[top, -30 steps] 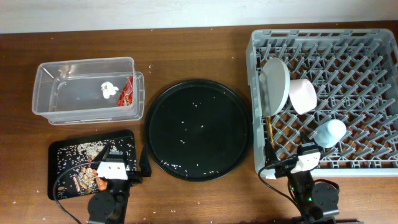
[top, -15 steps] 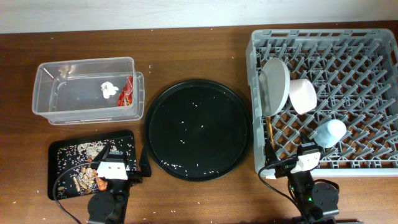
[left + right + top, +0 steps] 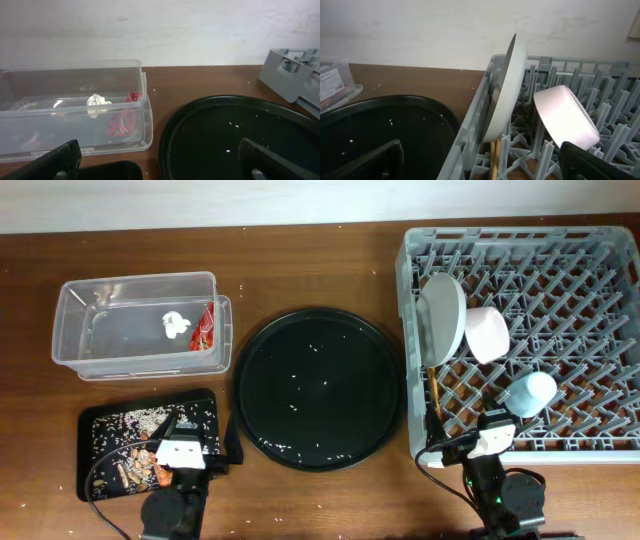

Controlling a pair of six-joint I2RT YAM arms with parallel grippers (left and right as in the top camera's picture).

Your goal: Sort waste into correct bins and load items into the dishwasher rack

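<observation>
Over in the rack [image 3: 520,232]: plate [image 3: 442,320], bowl [image 3: 487,335], cup [image 3: 530,392], chopsticks [image 3: 434,388], just ahead of right tool [image 3: 481,150]
Tub [image 3: 65,320]: tissue [image 3: 176,323] and wrapper [image 3: 207,328] inside, ahead-left of left tool [image 3: 159,150]
Both tools: wide, holding nothing

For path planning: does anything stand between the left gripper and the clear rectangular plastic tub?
Nothing visible does. The left gripper hangs open at the shallow black rectangular tray, with only bare wooden table before the clear rectangular plastic tub.

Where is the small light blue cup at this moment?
In the overhead view, the light blue cup rests inside the dishwasher rack on the table's right side, between the white bowl and the rack's near edge.
</observation>
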